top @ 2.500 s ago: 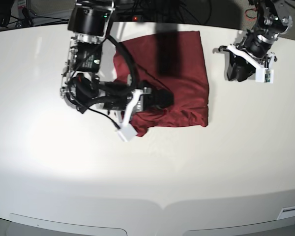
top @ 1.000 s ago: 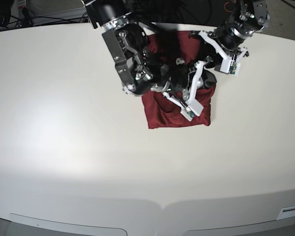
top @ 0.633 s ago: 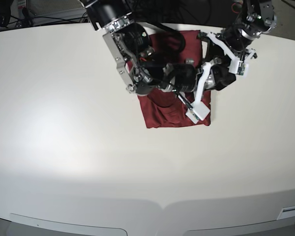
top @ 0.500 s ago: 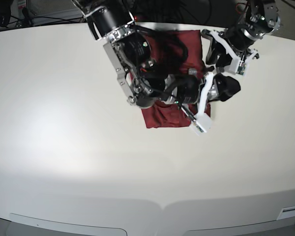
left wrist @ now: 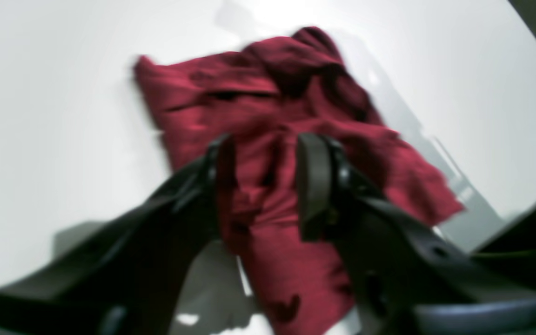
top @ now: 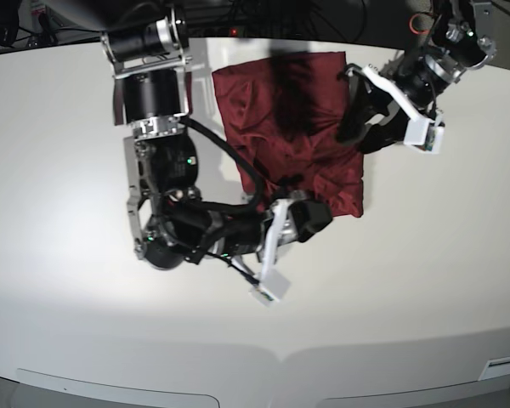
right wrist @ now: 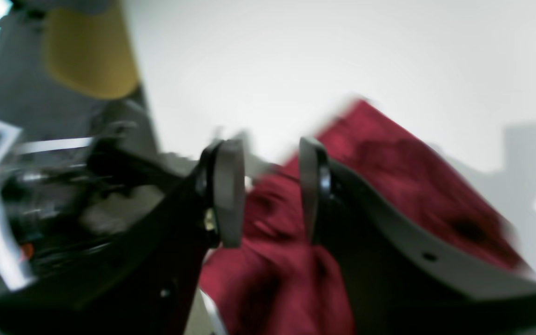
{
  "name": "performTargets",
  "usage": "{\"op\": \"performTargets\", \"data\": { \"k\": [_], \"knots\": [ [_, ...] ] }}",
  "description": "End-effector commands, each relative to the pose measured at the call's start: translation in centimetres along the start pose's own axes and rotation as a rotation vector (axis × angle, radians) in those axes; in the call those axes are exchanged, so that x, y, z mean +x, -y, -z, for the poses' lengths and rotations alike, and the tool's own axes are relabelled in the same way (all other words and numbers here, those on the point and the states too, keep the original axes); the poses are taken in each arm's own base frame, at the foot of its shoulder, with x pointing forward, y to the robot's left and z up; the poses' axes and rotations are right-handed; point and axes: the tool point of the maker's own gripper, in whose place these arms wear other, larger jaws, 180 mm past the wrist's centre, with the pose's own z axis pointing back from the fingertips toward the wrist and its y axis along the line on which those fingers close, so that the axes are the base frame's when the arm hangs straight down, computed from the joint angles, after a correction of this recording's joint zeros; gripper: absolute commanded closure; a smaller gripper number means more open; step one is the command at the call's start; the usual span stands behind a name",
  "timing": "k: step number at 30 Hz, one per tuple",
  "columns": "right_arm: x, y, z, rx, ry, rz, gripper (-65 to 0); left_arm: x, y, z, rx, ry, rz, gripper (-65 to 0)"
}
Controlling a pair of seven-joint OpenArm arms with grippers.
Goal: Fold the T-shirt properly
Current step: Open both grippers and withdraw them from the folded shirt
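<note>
The dark red T-shirt (top: pixel 268 127) lies folded into a rough rectangle at the back middle of the white table (top: pixel 85 280). It is wrinkled, with a bunched front corner. My right gripper (top: pixel 310 217) is at the shirt's front edge. In the right wrist view (right wrist: pixel 270 190) its jaws stand apart, with the shirt (right wrist: pixel 389 186) below and nothing between them. My left gripper (top: pixel 357 127) hovers at the shirt's right edge. In the left wrist view (left wrist: pixel 265 181) it is open over the shirt (left wrist: pixel 258 107). Both wrist views are blurred.
The right arm's black body (top: pixel 166 212) curves over the table left of the shirt, with its white camera mount (top: pixel 272 280) in front. Dark cables and equipment lie beyond the table's back edge (top: pixel 263 17).
The right arm has swung off the shirt toward the front left, and its gripper is now at the front edge. The shirt's left part is uncovered. The left gripper has risen at the right edge.
</note>
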Motion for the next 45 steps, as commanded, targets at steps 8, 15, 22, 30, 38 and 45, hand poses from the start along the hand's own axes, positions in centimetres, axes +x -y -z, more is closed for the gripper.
{"op": "performTargets", "data": {
  "k": [8, 15, 22, 30, 38, 45],
  "knots": [
    [-4.1, 7.5, -8.3, -0.233, -0.141, -0.022, -20.2, 0.2, 5.7, 4.0, -0.101, -0.029, 0.155, -27.1],
    [-6.5, 10.5, -13.1, -0.350, -0.230, -0.018, -20.2, 0.1, 6.0, 5.5, -0.028, -0.046, 0.300, -27.1],
    [-6.7, 11.1, -14.1, -0.373, -0.241, -0.018, -20.2, -0.4, 6.4, 6.0, 0.014, -0.067, 0.370, -27.1],
    [-6.7, 11.1, -14.1, -0.373, -0.242, -0.018, -20.2, -3.9, 4.6, 6.5, 0.052, -0.171, 0.393, -27.1],
    [-6.6, 11.1, -14.1, -0.371, -0.234, -0.019, -20.2, -3.7, 4.6, 7.0, 0.040, -0.159, 0.365, -12.2],
    [-6.4, 11.1, -14.1, -0.371, -0.226, -0.021, -20.2, -4.0, 4.6, 6.7, 0.043, -0.189, 0.353, 0.0]
  ]
}}
